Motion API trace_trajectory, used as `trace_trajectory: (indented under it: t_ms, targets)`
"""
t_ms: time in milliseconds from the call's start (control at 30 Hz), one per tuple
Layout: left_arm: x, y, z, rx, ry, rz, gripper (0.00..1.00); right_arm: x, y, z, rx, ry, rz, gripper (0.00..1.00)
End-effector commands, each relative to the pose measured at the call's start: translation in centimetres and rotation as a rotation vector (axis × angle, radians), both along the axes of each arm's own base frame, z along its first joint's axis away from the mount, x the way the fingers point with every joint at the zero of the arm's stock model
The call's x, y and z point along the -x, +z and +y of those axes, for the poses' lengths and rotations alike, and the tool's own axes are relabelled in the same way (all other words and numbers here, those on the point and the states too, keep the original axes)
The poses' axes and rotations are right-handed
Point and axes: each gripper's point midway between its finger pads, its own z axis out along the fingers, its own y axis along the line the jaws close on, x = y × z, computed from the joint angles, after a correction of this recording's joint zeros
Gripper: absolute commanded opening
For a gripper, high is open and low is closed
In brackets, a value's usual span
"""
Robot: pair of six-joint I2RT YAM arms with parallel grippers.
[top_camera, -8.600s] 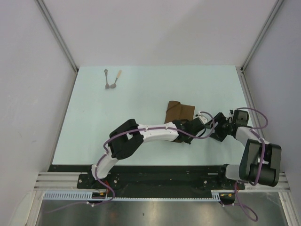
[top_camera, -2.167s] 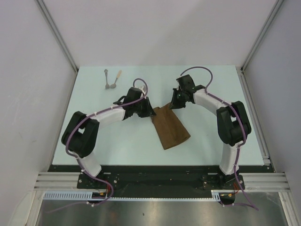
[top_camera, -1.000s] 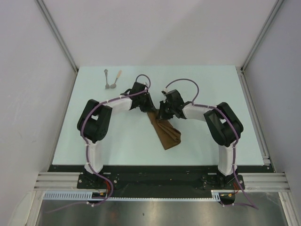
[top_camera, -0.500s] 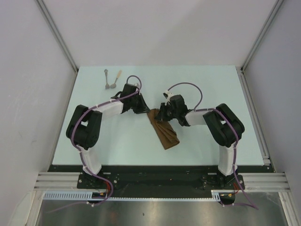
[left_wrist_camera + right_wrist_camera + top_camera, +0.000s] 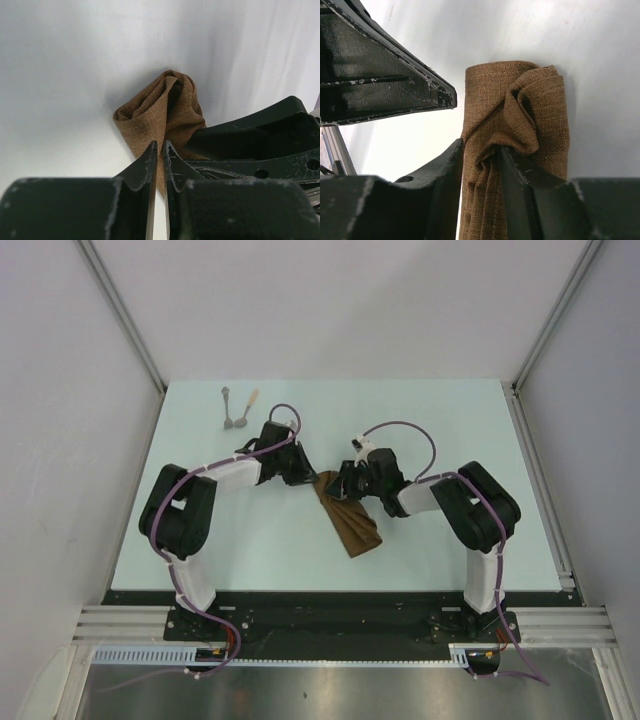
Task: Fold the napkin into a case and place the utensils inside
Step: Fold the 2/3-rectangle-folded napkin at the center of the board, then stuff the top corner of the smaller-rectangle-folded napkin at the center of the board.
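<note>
Napkin, folded into a narrow strip, lies midway on the table, slanting away leftward. At its far end the left gripper clenches a bunched corner; beside it the right gripper straddles the folds, jaws parted, grip impossible to tell. Utensils rest far left, side by side

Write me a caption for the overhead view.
The left hand and right hand meet at the far end of a folded brown napkin; two utensils wait far left on the table.

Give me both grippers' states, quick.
Left gripper: shut on the folded brown cloth napkin.
Right gripper: jaws straddle that napkin; grip cannot be told.
</note>
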Motion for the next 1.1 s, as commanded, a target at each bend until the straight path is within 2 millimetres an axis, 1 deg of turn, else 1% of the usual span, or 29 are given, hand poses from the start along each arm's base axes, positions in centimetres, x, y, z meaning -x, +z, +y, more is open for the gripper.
trace_trajectory:
  t_ms: [0, 100, 167, 200, 233, 333, 367, 433, 467, 500, 533, 600, 700, 733, 833, 867, 900, 933, 967, 1033, 1067]
  targets:
    - [-0.3, 2.3, -0.4, 0.055, -0.002, -0.05, 0.12, -1.3, 2.7, -0.6, -0.03, -0.036, -0.064, 0.4]
    - [-0.3, 2.5, -0.4, 0.056, -0.006, -0.054, 0.12, -1.6, 2.5, -0.8, 0.002, -0.035, -0.057, 0.42]
    - [-0.3, 2.5, -0.4, 0.057, -0.008, -0.056, 0.12, -1.9, 2.7, -0.8, 0.014, -0.031, -0.071, 0.44]
    - [-0.2, 2.4, -0.4, 0.056, -0.007, -0.051, 0.12, -1.9, 2.5, -0.9, 0.029, -0.031, -0.058, 0.45]
    - [-0.2, 2.4, -0.4, 0.055, -0.007, -0.055, 0.12, -2.2, 2.9, -0.8, 0.027, -0.028, -0.065, 0.45]
    - [-0.1, 2.2, -0.3, 0.056, -0.009, -0.052, 0.12, -2.3, 3.1, -0.6, 0.04, -0.014, -0.067, 0.47]
    - [-0.1, 2.2, -0.4, 0.057, -0.008, -0.051, 0.12, -2.6, 3.5, -0.4, 0.036, -0.01, -0.073, 0.47]
    - [-0.1, 2.2, -0.4, 0.061, -0.011, -0.051, 0.12, -2.4, 3.5, -0.2, 0.04, 0.006, -0.055, 0.47]
    - [-0.2, 2.2, -0.4, 0.065, -0.01, -0.05, 0.11, -2.6, 3.8, 0.1, 0.032, 0.012, -0.054, 0.48]
    - [-0.3, 2.3, -0.5, 0.069, -0.008, -0.049, 0.11, -2.6, 3.3, 0.0, 0.038, 0.005, -0.013, 0.48]
    - [-0.3, 2.5, -0.7, 0.082, -0.015, -0.048, 0.11, -2.4, 3.3, 0.2, 0.029, 0.017, 0.011, 0.48]
    - [-0.4, 2.8, -1.0, 0.114, -0.018, -0.043, 0.11, -2.4, 3.9, 0.4, -0.007, 0.02, 0.027, 0.49]
    - [0.1, 3.0, -1.4, 0.156, -0.027, -0.025, 0.12, -2.4, 5.1, 0.5, -0.029, 0.019, 0.05, 0.52]
    - [0.2, 3.2, -1.5, 0.165, -0.03, -0.029, 0.14, -2.6, 5.1, 0.2, -0.029, 0.009, 0.072, 0.52]
    - [0.6, 3.5, -1.6, 0.187, -0.04, -0.05, 0.24, -2.8, 4.8, -0.2, -0.036, -0.001, 0.121, 0.52]
    - [1.0, 4.1, -1.6, 0.205, -0.046, -0.058, 0.31, -3.3, 4.6, -0.8, -0.056, -0.032, 0.171, 0.52]
    - [1.3, 4.0, -1.6, 0.221, -0.05, -0.075, 0.34, -3.3, 4.3, -0.8, -0.072, -0.036, 0.205, 0.52]
    - [1.6, 4.1, -1.6, 0.232, -0.052, -0.079, 0.38, -2.8, 3.4, -0.9, -0.092, -0.022, 0.254, 0.52]
    - [1.9, 4.5, -1.6, 0.248, -0.05, -0.09, 0.44, -3.0, 3.3, -1.2, -0.12, -0.051, 0.297, 0.52]
    - [2.9, 4.4, -1.8, 0.287, -0.071, -0.101, 0.5, -3.0, 3.0, -1.2, -0.135, -0.057, 0.309, 0.52]
    - [3.2, 4.4, -1.8, 0.304, -0.069, -0.102, 0.55, -3.0, 2.9, -1.2, -0.135, -0.062, 0.313, 0.52]
